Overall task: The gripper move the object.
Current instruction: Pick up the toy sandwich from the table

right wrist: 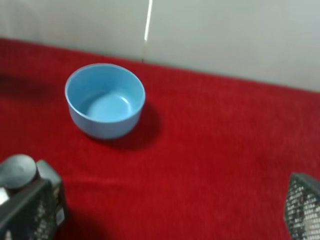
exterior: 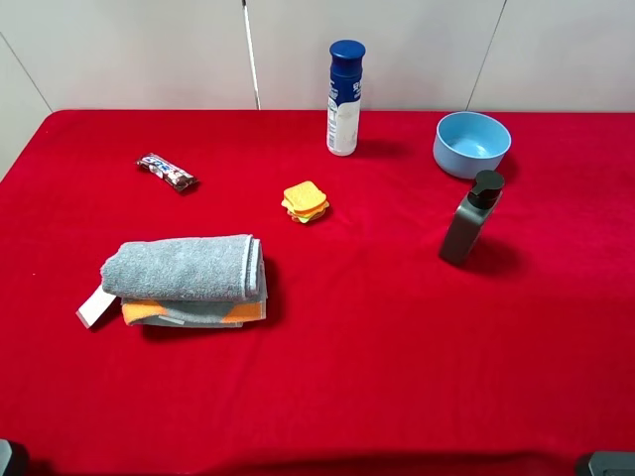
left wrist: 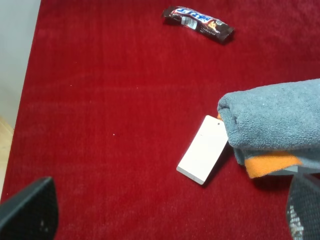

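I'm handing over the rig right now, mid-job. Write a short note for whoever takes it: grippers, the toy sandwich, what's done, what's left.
Left gripper: open, empty, over the red tablecloth beside the folded grey towel.
Right gripper: open, empty, by the light blue bowl and dark grey pump bottle.
Small orange-yellow toy sandwich: on the cloth mid-table, apart from everything, no gripper at it.
Done: nothing visible.
Left: reach, grasp and move the sandwich.
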`<state>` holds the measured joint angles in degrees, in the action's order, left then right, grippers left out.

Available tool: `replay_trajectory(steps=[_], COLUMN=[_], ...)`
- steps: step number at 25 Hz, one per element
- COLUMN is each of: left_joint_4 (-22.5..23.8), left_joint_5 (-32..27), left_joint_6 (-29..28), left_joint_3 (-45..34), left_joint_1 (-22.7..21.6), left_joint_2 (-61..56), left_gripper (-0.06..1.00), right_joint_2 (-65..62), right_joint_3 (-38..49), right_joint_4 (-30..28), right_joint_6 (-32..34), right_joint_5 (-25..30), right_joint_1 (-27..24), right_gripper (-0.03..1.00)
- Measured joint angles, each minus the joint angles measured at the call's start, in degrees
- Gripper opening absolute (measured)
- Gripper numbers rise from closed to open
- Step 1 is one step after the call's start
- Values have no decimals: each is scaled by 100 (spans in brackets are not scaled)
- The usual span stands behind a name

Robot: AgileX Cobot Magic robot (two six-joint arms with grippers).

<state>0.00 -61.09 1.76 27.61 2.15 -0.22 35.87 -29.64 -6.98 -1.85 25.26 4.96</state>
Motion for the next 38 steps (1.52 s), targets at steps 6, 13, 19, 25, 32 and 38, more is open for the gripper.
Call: replay_trajectory(steps=[6,13,19,25,32,38], left_joint_4=[0,0,0,0,0,0], left_joint_5=[0,0,0,0,0,0], left_joint_6=[0,0,0,0,0,0], left_joint_3=[0,0,0,0,0,0], left_joint_1=[0,0,0,0,0,0], left_joint_2=[0,0,0,0,0,0], left_gripper=[90,90,90,90,90,90], right_joint_2=[716,1848,2726,3508,4311,5030], right_joint_3=[-239,-986,-1545,-2051,-2598,-3303], right_joint_4=[0,-4,-5,-10,-4,-4], right_joint_6=[-31,-43,-47,-47,-14,117], right_joint_5=[-493,-520,-556,-559,-500,-47], right_joint_1=[705,1556,2210,2754,3262,3689], right_gripper=[69,69,69,69,69,69])
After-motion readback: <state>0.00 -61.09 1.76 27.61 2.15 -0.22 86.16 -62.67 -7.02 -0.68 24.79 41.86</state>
